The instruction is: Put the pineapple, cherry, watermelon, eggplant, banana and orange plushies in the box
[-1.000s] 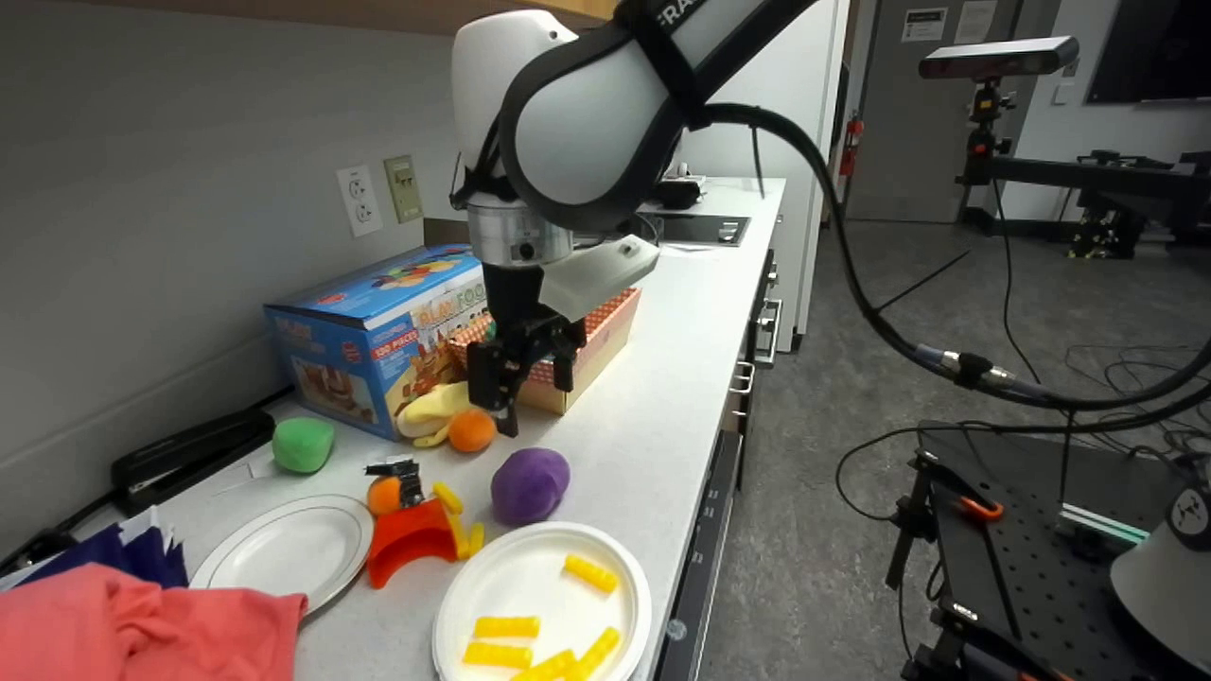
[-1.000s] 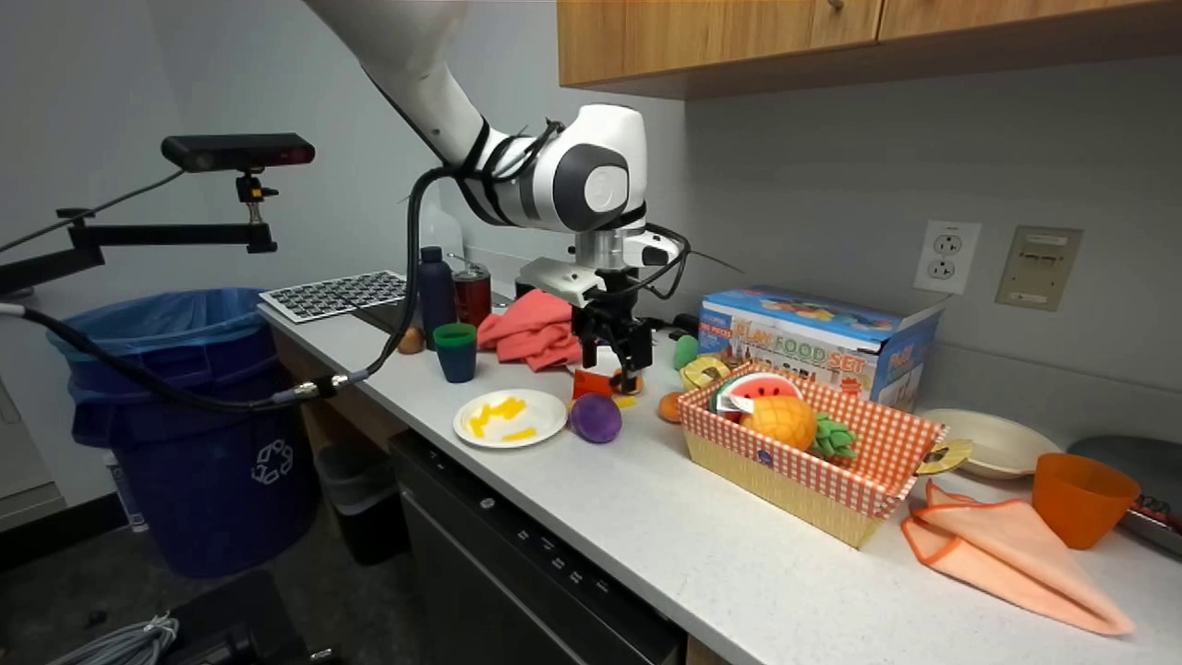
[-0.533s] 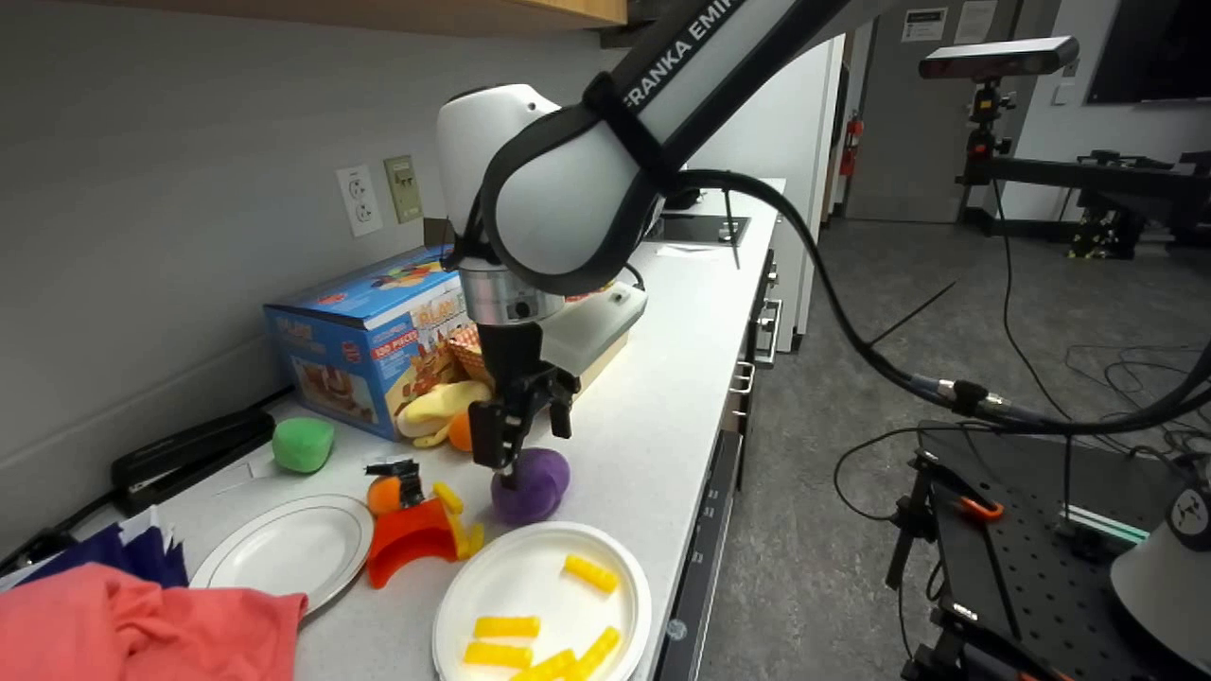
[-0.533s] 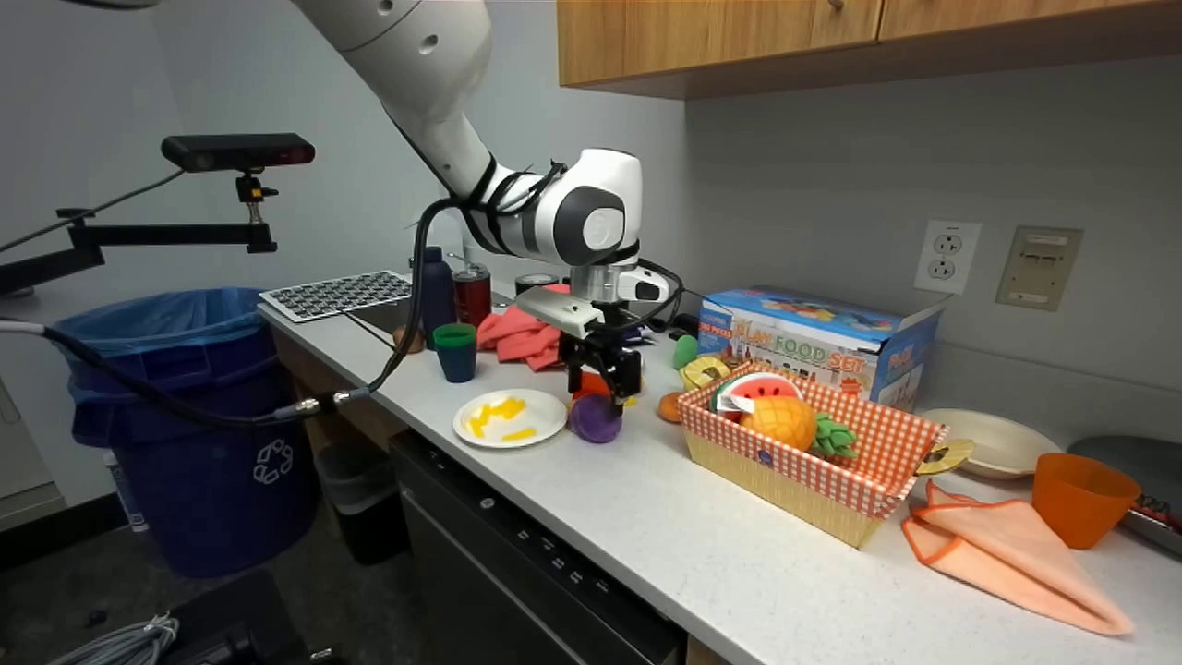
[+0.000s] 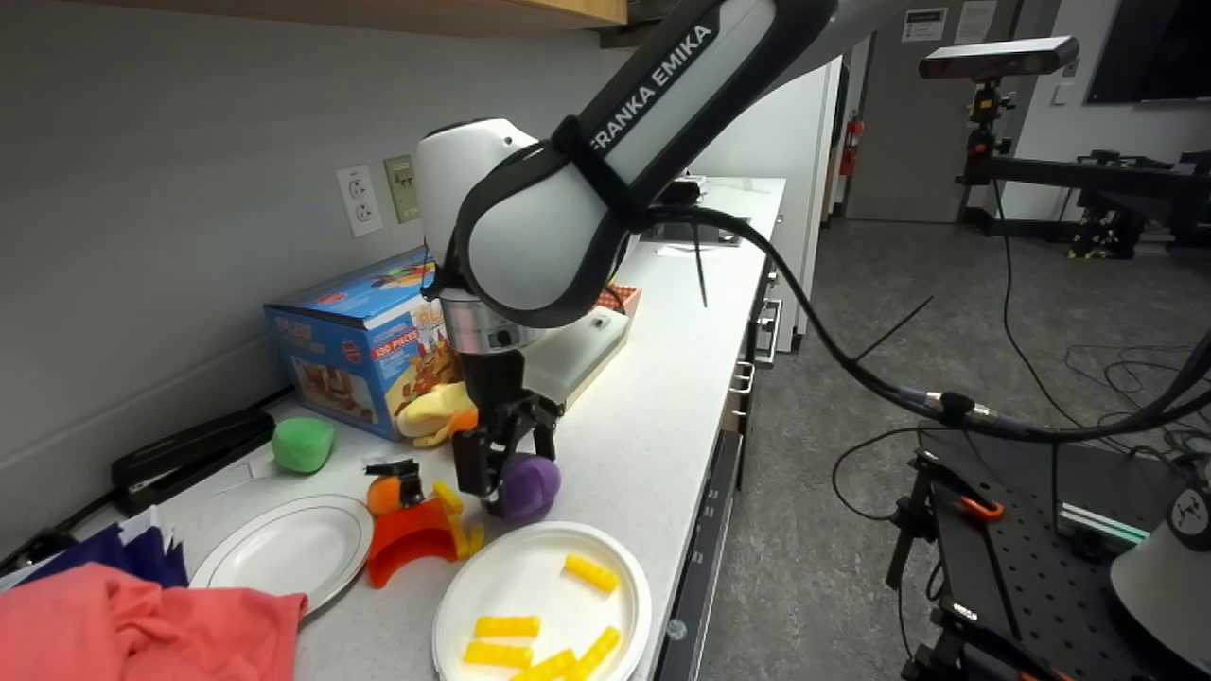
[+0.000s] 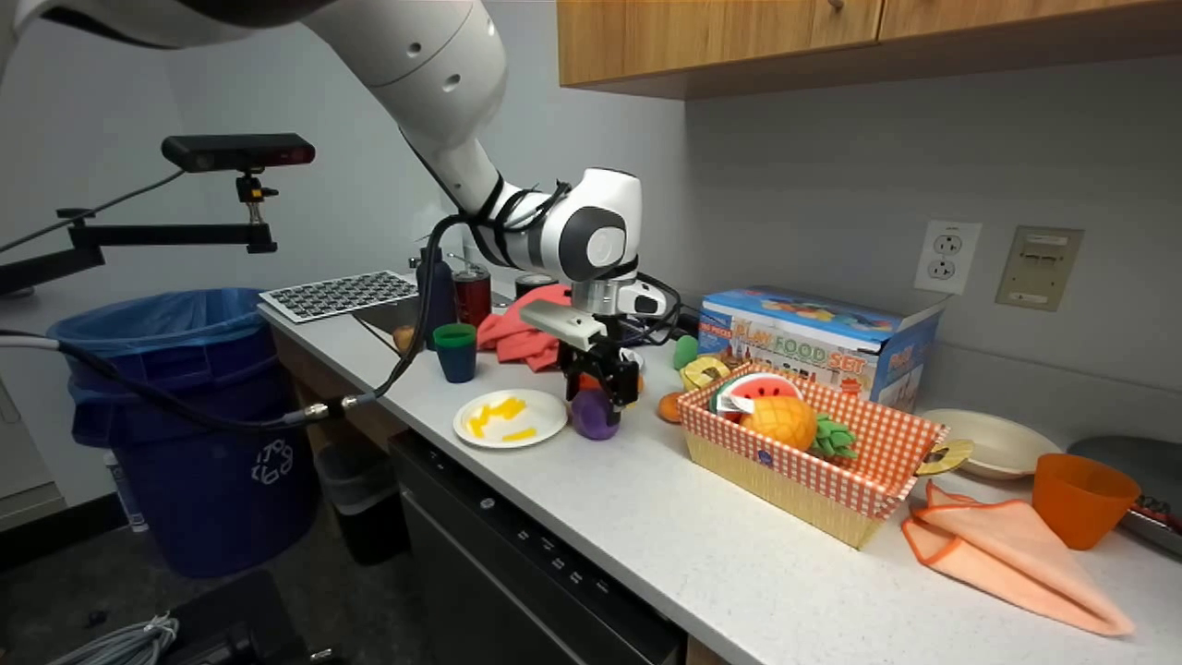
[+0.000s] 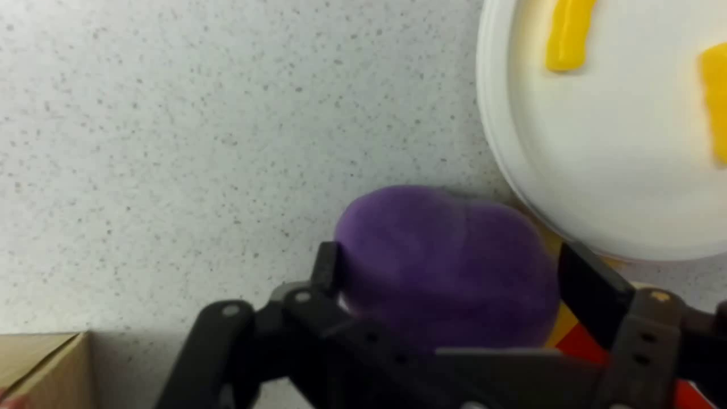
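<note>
Eggplant (image 7: 443,261): purple; box (image 6: 780,487): orange-red and white gingham over straw-yellow; watermelon (image 6: 762,386): red, dark-spotted, green rim; pineapple (image 6: 780,421): yellow-orange, green crown; counter (image 7: 170,142): pale grey, speckled

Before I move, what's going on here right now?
A black two-fingered robot gripper straddles the rounded purple eggplant plush, beside the round white plate of yellow sticks; I can't tell whether it has a firm hold. The yellow-orange pineapple plush and the red watermelon-slice plush are already in the open tan box with red-and-white checked lining. The yellow banana plush and round orange plush ball are outside it.
</note>
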### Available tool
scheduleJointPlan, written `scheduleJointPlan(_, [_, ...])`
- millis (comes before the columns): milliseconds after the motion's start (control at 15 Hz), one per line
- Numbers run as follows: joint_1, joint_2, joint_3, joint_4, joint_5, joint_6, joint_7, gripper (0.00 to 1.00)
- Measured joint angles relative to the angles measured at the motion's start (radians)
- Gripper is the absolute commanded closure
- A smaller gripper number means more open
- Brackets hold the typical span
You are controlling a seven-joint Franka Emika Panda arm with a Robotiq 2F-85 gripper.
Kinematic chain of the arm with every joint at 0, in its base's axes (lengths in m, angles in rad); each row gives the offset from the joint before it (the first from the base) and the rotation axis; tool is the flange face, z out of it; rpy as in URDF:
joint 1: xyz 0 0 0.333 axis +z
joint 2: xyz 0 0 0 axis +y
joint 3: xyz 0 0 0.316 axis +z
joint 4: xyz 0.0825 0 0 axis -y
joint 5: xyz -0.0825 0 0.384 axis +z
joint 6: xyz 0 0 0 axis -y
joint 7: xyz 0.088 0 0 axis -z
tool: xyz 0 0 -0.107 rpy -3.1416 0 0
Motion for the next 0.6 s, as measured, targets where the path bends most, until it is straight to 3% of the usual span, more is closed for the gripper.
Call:
scheduleJointPlan(467, [0.0, 0.022, -0.006, 0.045, -0.007, -0.002, 0.0, 0.83])
scheduleJointPlan(600, [0.0, 0.012, -0.009, 0.047, -0.013, -0.016, 0.0, 0.92])
